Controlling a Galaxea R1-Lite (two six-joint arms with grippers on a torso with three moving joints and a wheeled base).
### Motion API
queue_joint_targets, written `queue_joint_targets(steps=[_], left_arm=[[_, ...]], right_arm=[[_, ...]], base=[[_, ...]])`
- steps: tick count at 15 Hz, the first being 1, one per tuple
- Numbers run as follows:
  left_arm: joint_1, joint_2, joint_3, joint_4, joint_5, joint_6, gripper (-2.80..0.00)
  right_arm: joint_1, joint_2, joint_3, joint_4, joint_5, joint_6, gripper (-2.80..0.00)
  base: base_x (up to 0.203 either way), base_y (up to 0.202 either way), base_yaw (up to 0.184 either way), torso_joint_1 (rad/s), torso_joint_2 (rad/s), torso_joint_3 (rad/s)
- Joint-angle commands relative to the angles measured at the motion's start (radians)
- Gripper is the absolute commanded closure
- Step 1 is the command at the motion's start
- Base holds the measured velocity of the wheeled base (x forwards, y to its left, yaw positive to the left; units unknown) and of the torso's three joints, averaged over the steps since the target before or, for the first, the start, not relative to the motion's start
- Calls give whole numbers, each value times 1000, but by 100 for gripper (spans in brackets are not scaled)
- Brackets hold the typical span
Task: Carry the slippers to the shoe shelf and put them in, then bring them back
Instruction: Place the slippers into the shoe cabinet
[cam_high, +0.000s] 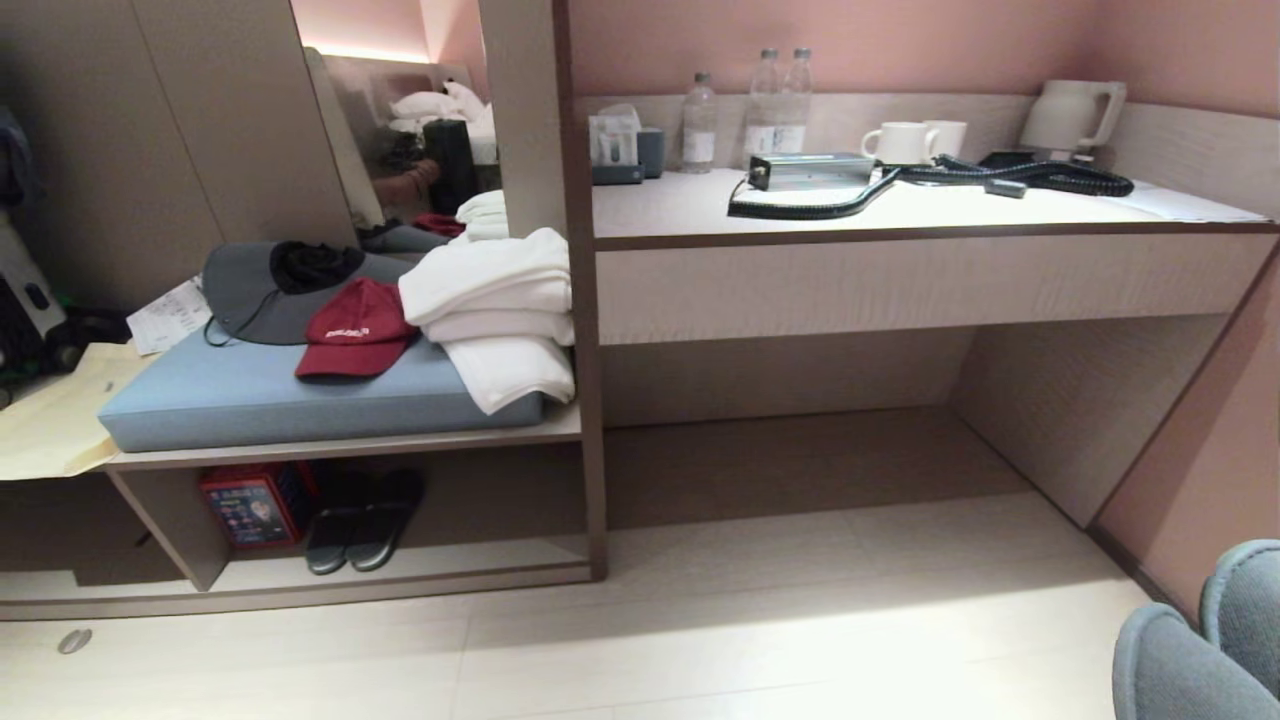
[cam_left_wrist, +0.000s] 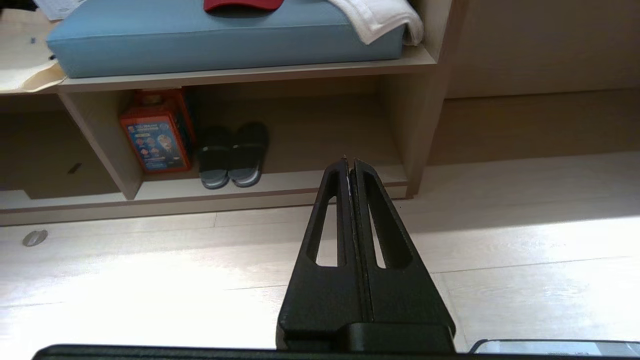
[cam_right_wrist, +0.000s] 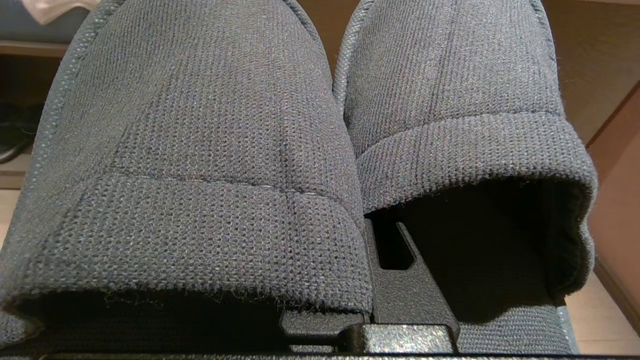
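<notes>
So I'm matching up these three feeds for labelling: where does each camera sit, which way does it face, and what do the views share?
Head view: on the robot's head, facing forward and down at the shoe shelf and desk counter; no arm shows, only the slippers at the lower right corner.
Left wrist view: behind the left gripper, shut and empty, facing the shelf over the floor.
Right wrist view: behind the right gripper, shut on the slippers, which fill the frame.
Shared: head and left wrist both show the dark slippers and red box.
</notes>
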Motion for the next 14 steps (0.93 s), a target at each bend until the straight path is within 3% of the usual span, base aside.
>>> queue_joint_targets(steps=[1, 14], left_arm=[[0, 1, 2, 0, 1, 0, 0], [0, 1, 2, 0, 1, 0, 0]], right_arm=[[0, -2, 2, 0, 0, -1, 0], [0, -2, 2, 0, 0, -1, 0]], base=[[0, 199, -4, 5, -1, 5], [0, 197, -2, 3, 2, 1]])
